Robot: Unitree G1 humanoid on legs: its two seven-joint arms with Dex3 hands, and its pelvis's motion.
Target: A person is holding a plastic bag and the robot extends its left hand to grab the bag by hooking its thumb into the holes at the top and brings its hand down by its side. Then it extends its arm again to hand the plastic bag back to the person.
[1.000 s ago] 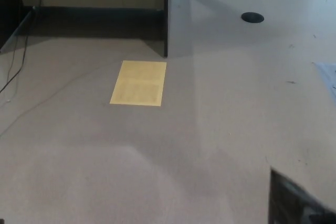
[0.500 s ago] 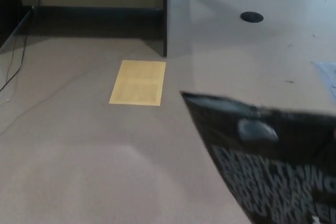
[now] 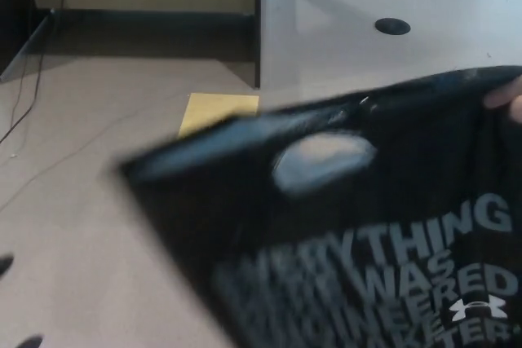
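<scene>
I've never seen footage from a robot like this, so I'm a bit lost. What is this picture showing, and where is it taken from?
It is taken from a camera on a humanoid robot's head, looking down. Filling the view is a black plastic bag with pale lettering and an oval handle hole near its top. A person's fingers hold its upper right corner. Two dark tips at the lower left edge may be the robot's left hand; they are too small to tell. Behind the bag are a grey floor, a yellow sheet and a desk with a round cable hole.
</scene>
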